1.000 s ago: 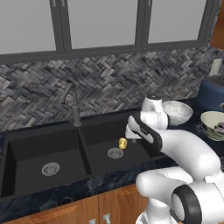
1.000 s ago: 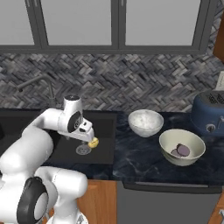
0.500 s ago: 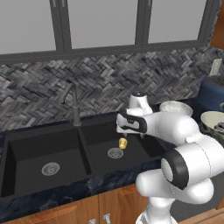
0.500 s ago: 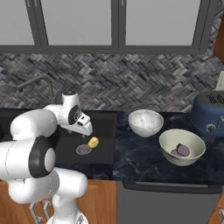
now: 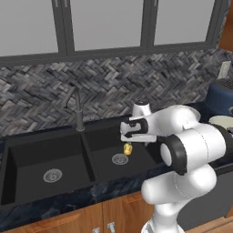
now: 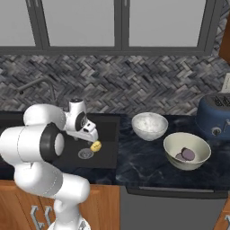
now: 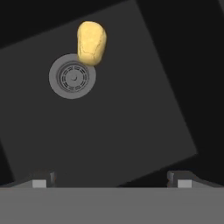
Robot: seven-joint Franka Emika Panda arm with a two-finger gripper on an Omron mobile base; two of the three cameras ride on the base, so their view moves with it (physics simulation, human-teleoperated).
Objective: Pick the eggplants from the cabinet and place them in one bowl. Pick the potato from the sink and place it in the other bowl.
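- Potato [image 7: 91,43] lies on the floor of the sink [image 5: 27,159], in the basin nearer the bowls, its lower end overlapping the rim of the round steel drain [image 7: 72,77]; take that drain as your landmark.
- Your gripper [image 7: 112,179] hangs above the basin with its tips spread wide and nothing between them; the potato sits beyond the drain from the tips, not yet lined up between them.
- Eggplants [image 6: 186,155] already rest in the cream bowl [image 6: 187,151], well to the side of the drain; the empty white bowl next to it is, I judge, where the potato should go.
- Risk: descend as aimed and the fingers would likely close on bare basin floor beside the drain, missing the potato.
- Risk: the lump is rounded and leans on the drain rim, so an off-centre pinch could squirt it away across the basin.
- The wrist hangs well clear of the basin walls; a lift should not clip them.
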